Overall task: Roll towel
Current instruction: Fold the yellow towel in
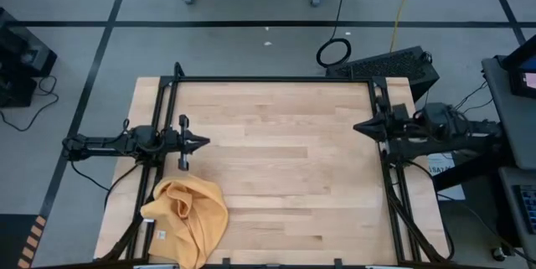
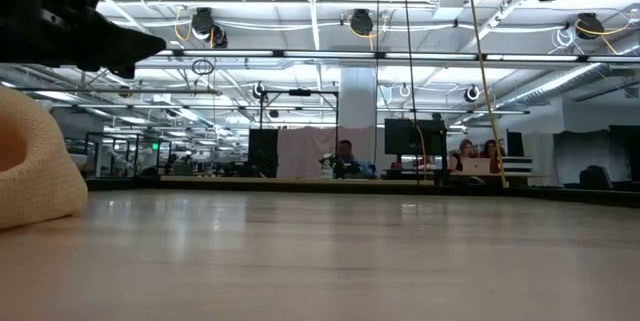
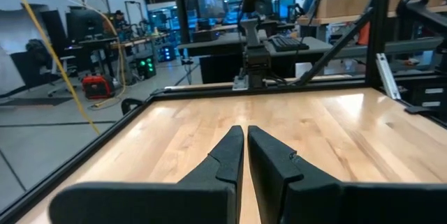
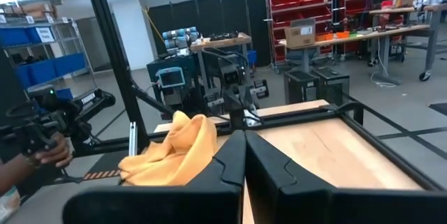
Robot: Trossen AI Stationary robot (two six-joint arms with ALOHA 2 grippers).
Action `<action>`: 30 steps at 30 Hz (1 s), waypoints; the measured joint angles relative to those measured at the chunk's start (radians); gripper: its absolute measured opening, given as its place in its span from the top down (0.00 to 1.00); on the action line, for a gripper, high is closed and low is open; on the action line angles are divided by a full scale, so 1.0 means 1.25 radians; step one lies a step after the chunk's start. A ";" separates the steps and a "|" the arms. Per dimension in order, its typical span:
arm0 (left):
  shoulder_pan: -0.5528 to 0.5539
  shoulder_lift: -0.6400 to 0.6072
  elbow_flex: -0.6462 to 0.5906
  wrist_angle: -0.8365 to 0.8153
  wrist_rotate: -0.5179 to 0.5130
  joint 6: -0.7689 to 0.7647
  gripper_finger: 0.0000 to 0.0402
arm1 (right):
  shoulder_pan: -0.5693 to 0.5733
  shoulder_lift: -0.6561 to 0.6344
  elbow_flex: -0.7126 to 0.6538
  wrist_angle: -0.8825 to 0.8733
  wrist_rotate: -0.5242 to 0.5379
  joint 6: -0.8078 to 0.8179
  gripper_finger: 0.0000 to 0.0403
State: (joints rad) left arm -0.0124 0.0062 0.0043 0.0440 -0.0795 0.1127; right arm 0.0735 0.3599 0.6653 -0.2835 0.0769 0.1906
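Towel (image 1: 186, 219) in a crumpled heap at lower left of the overhead frame, near the table (image 1: 293, 177) corner, small white tag (image 1: 159, 235) on its left edge. Not yet flattened, not yet rolled; task judged at its very start.

Left gripper (image 1: 201, 143) at left edge of the table in the overhead frame, just above the heap and apart from it; fingers clenched together, nothing between them (confirmed in the left wrist view (image 3: 244, 140)). Right gripper (image 1: 358, 127) at right edge of the frame, well apart from the cloth, likewise clenched and empty (image 4: 244, 144). In the right wrist view, a person's hand (image 4: 49, 151) beyond the table at far left, clear of the work area.

Step in hand, as judged: approach and first grasp.
- Open left fingers before descending; closed tips would only push the heap about.
- Take one corner or hem, not the bunched middle, so that the cloth can be drawn flat.
- Bring right arm across for the opposite corner; spread toward the bare centre of the table, away from the frame rail.
- Roll only once flat, starting from one short edge, both grippers level, to keep the roll even.

Risk: folds trapped inside giving a lopsided roll; cloth sliding off the near edge.
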 joint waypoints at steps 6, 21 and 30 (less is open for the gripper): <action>0.000 0.000 0.000 0.000 -0.006 -0.001 0.93 | 0.000 0.086 0.051 0.030 0.001 -0.021 1.00; -0.001 0.000 0.110 -0.017 -0.020 -0.140 0.93 | 0.000 0.241 0.051 0.037 0.001 -0.020 1.00; -0.001 0.055 0.351 -0.133 -0.025 -0.046 0.93 | 0.000 0.334 0.051 0.037 0.000 -0.016 1.00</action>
State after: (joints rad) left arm -0.0132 0.0749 0.4425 -0.1220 -0.1112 0.0557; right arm 0.0738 0.7770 0.7296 -0.2373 0.0772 0.1705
